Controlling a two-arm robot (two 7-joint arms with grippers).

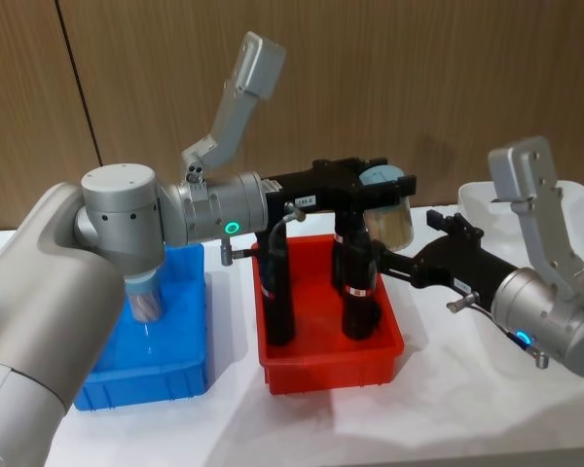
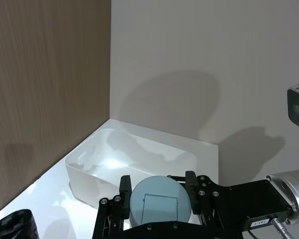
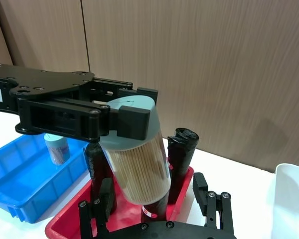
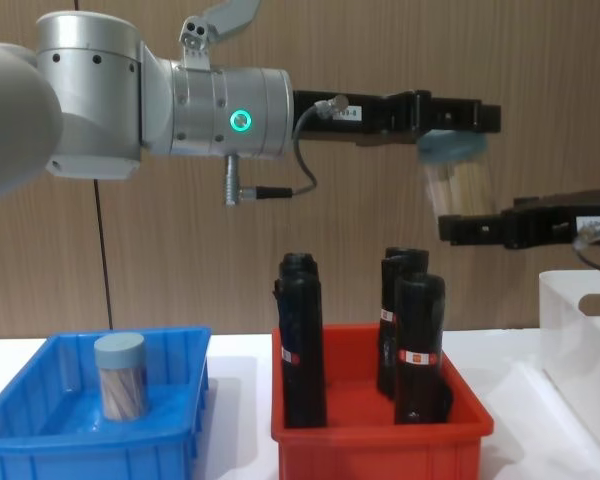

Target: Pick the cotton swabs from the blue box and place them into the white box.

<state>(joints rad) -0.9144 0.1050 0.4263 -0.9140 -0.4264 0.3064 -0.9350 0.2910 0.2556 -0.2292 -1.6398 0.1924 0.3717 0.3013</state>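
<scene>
Jar of cotton swabs (image 4: pixel 460 188) (clear, blue-capped) is hanging clamped by left gripper (image 4: pixel 458 118); right gripper (image 1: pixel 453 229), jaws spread, is hovering nearer milky-white box (image 4: pixel 580 320)

Three containers are sitting in a row on the table (image 1: pixel 467 409): the left bin (image 1: pixel 185 384), the middle bin (image 1: pixel 331 370) just beside it, and the tall box (image 1: pixel 479 199) at the right. One jar of swabs (image 4: pixel 120 375) is standing in the left bin, and cylinders (image 1: pixel 358 292) are standing upright in the middle bin. The left gripper (image 1: pixel 384 185) is holding a second jar (image 4: pixel 458 175), tilted, in the air over the middle bin's right side. The right gripper (image 1: pixel 423 243) is hanging just beneath it, fingers spread.
</scene>
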